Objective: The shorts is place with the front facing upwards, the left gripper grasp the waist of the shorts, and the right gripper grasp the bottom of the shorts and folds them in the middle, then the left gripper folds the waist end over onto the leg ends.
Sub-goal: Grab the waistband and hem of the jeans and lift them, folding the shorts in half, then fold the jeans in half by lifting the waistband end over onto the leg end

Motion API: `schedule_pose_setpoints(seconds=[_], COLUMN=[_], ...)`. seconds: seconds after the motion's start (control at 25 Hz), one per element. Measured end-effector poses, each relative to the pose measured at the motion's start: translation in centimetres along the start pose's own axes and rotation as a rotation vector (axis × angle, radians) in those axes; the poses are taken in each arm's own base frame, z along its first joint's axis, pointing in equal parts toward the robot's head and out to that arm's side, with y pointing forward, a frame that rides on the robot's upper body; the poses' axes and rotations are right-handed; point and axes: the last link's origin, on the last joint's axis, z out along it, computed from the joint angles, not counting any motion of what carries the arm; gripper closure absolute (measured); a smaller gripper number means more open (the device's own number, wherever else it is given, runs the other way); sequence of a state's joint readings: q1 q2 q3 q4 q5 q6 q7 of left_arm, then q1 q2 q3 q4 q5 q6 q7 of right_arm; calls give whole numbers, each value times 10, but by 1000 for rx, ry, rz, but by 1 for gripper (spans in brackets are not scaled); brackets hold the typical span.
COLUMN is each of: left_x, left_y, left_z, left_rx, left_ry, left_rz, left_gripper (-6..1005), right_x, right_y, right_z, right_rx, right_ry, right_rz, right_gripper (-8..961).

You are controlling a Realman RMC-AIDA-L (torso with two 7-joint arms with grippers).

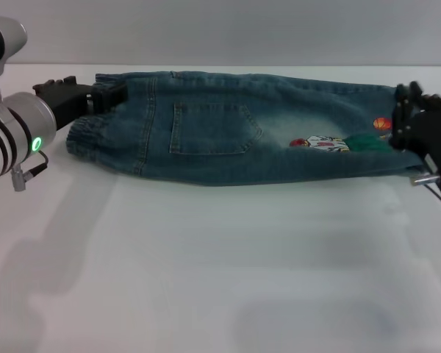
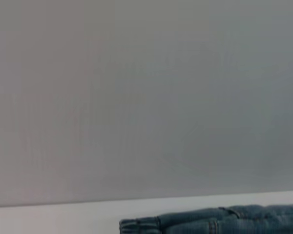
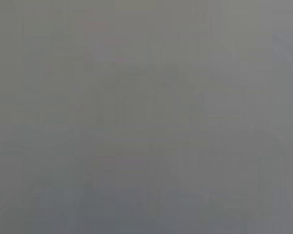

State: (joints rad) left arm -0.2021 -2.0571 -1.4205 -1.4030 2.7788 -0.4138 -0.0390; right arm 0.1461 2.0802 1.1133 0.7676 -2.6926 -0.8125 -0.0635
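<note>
The blue denim shorts (image 1: 228,129) lie flat across the far part of the white table (image 1: 220,272). They are folded lengthwise, with a back pocket facing up. The elastic waist is at the left, and the leg ends with colourful patches are at the right. My left gripper (image 1: 109,95) is at the waist end, its black fingers open above the waistband. At the leg ends, my right gripper (image 1: 406,121) overlaps the hem. The left wrist view shows a strip of the shorts (image 2: 224,222) along the table edge. The right wrist view shows only grey.
A grey wall stands right behind the table's far edge. The white tabletop stretches from the shorts toward me.
</note>
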Motion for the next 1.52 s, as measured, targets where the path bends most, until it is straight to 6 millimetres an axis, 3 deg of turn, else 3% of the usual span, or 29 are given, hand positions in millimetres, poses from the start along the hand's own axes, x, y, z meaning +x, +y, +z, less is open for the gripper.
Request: schedule_pose_setpoints(seconds=[0.44, 0.92, 1.52], left_x=[-5, -7, -16], left_y=[0, -2, -17], left_z=[-1, 1, 24], left_rx=[3, 8, 53], left_ry=[-65, -129, -206], left_rz=[4, 4, -9], left_gripper=[150, 151, 153], right_x=[15, 25, 27], right_y=[9, 35, 48], right_z=[23, 50, 43], right_rx=[-95, -196, -244], right_ry=[80, 246, 258], right_rz=[106, 105, 104], right_gripper=[955, 955, 955])
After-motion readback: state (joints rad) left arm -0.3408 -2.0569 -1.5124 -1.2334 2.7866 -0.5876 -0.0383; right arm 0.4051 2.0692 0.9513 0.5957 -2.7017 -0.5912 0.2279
